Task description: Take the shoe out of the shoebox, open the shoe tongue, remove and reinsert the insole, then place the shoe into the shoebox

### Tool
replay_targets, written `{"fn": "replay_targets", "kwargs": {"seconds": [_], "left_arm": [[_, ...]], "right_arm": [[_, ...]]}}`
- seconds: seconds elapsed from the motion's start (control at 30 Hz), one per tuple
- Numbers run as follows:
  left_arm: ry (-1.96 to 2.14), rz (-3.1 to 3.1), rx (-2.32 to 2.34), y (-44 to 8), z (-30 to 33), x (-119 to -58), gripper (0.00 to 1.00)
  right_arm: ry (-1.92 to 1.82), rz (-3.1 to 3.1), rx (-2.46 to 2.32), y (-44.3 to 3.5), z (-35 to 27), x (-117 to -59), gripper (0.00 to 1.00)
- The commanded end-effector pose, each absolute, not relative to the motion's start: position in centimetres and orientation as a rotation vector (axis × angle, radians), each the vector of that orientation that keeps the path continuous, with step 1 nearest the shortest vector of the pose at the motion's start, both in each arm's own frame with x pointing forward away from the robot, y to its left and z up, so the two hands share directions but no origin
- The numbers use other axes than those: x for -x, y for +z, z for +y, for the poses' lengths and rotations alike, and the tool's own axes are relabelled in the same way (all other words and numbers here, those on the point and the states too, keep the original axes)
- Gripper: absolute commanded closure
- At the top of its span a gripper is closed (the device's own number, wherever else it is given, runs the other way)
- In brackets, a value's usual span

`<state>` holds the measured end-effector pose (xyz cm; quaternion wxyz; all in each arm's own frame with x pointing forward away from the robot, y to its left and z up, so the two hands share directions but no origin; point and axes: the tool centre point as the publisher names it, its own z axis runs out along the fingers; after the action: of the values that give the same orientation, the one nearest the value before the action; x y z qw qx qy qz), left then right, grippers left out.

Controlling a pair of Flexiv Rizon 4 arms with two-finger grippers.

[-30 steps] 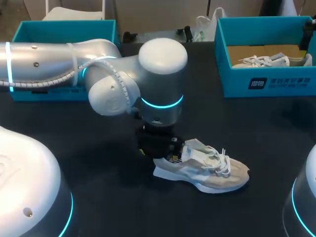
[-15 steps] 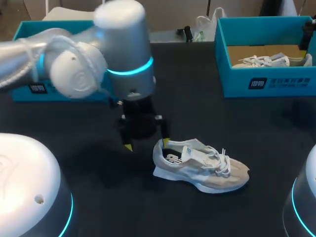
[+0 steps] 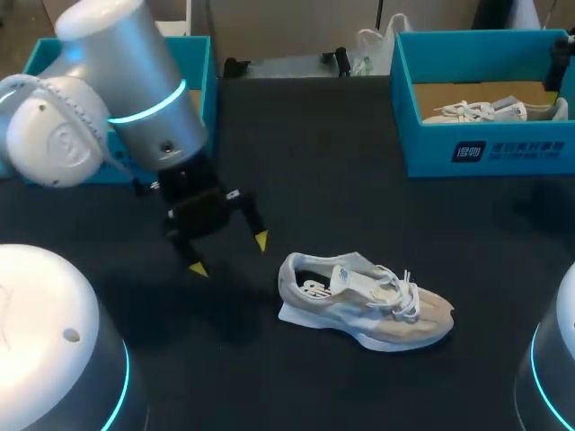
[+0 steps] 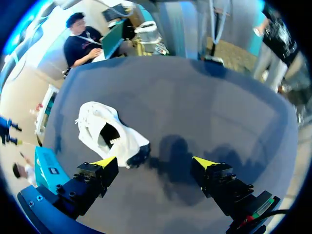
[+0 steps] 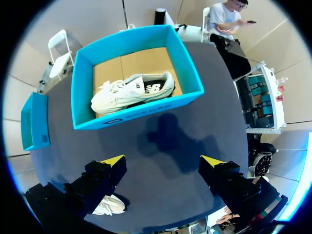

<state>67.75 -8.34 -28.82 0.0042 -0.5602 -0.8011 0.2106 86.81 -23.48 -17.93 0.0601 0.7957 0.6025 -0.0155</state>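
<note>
A beige and white shoe lies on its sole on the black table, heel toward my left gripper, tongue pulled up and the insole showing inside. My left gripper hangs open and empty just left of the heel, clear of it. In the left wrist view the shoe lies ahead of the open left gripper, beside one fingertip. A teal shoebox at the back right holds a second shoe. The right wrist view looks down on that shoebox and its shoe, with my right gripper open above the table.
A teal box sits at the back left, partly behind my left arm. The same box shows off to one side in the right wrist view. Bare black tabletop lies between the shoe and the shoebox.
My left gripper has drawn back from the shoe's heel, moving left and up, and stands clear of it. The shoe has stayed put, its opening uncovered.
</note>
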Motion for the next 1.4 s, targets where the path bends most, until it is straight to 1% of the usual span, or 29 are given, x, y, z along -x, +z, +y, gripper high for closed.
{"fn": "replay_targets", "kwargs": {"seconds": [0.03, 0.13, 0.17, 0.47, 0.53, 0.7, 0.83, 0.9, 1.23, 1.4], "left_arm": [[1.174, -2.597, 1.494, -28.7, -5.6, -67.4, 0.00], [1.361, -2.564, 1.300, -28.9, -4.8, -67.3, 0.00], [1.342, -2.540, 1.244, -29.1, -4.7, -67.4, 0.00], [1.342, -2.540, 1.244, -29.1, -4.7, -67.4, 0.00], [1.311, -2.566, 1.213, -29.8, -5.1, -67.3, 0.00], [1.472, -2.565, 0.980, -31.5, -5.5, -67.6, 0.00], [1.625, -2.568, 0.661, -32.6, -5.5, -68.1, 0.00], [1.626, -2.587, 0.599, -33.1, -5.3, -68.1, 0.00], [1.626, -2.587, 0.599, -33.1, -5.3, -68.1, 0.00], [1.776, -2.483, 0.368, -35.9, -5.5, -68.7, 0.00]], "right_arm": [[-0.046, 1.822, -2.408, -18.0, -23.5, -86.7, 0.00], [-0.046, 1.822, -2.408, -18.0, -23.5, -86.7, 0.00], [-0.046, 1.822, -2.408, -18.0, -23.5, -86.7, 0.00], [-0.046, 1.822, -2.408, -18.0, -23.5, -86.7, 0.00], [-0.046, 1.822, -2.408, -18.0, -23.5, -86.7, 0.00], [-0.046, 1.822, -2.408, -18.0, -23.5, -86.7, 0.00], [-0.046, 1.822, -2.408, -18.0, -23.5, -86.7, 0.00], [-0.046, 1.822, -2.408, -18.0, -23.5, -86.7, 0.00], [-0.046, 1.822, -2.408, -18.0, -23.5, -86.7, 0.00], [-0.046, 1.822, -2.408, -18.0, -23.5, -86.7, 0.00]]}}
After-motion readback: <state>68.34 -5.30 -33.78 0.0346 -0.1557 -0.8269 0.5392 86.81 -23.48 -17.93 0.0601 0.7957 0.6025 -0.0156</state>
